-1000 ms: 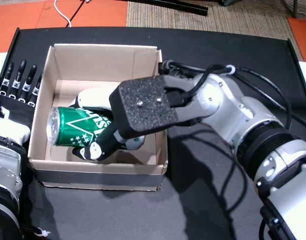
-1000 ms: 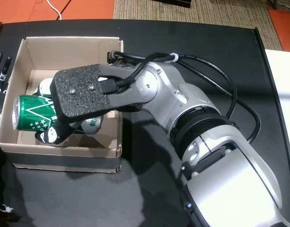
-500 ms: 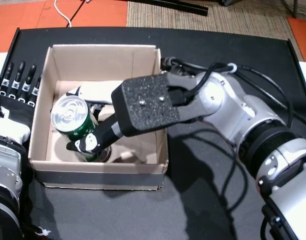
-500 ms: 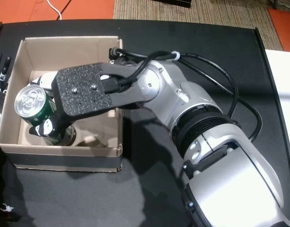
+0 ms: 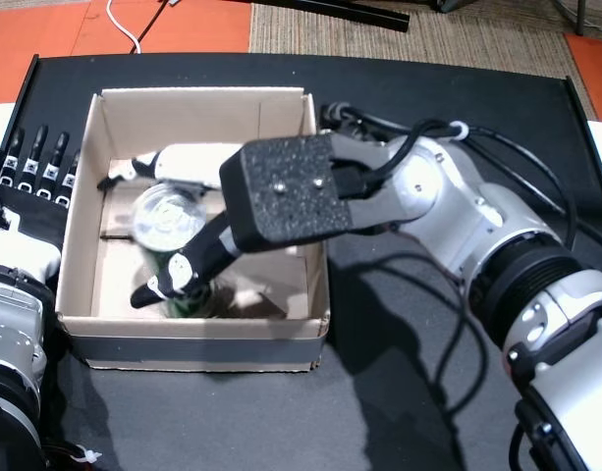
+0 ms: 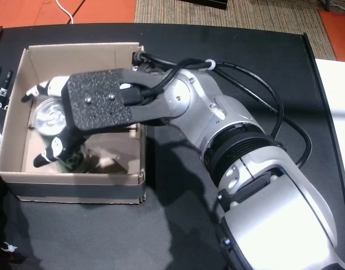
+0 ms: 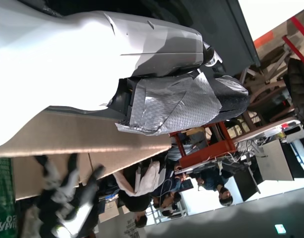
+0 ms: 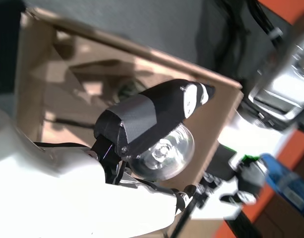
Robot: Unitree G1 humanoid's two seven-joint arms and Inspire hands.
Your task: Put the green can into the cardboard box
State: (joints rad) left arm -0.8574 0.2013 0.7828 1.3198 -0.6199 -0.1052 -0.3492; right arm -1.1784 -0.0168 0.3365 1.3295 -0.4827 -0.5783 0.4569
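The green can [image 5: 168,218] stands upright on the floor of the cardboard box [image 5: 197,93], at its left-middle, silver top facing up and slightly blurred. My right hand [image 5: 204,245] reaches into the box from the right. Its white fingers [image 5: 158,160] stretch out straight behind the can with a gap to it. The dark thumb [image 5: 173,280] lies low at the can's front. The other head view shows the same can [image 6: 49,118], box [image 6: 82,48] and right hand [image 6: 62,140]. The right wrist view has the thumb [image 8: 152,111] over the can's top [image 8: 164,151]. My left hand [image 5: 35,162] rests open left of the box.
A black camera plate [image 5: 281,191] on the right wrist hides the palm. The box sits on a black table [image 5: 428,412] with orange floor [image 5: 183,25] and a white cable [image 5: 124,25] behind. People sit far off in the left wrist view [image 7: 156,183].
The can went from lying sideways in my right hand inside the box to standing upright on the box floor. The fingers have uncurled and spread away from it. The left hand stayed put.
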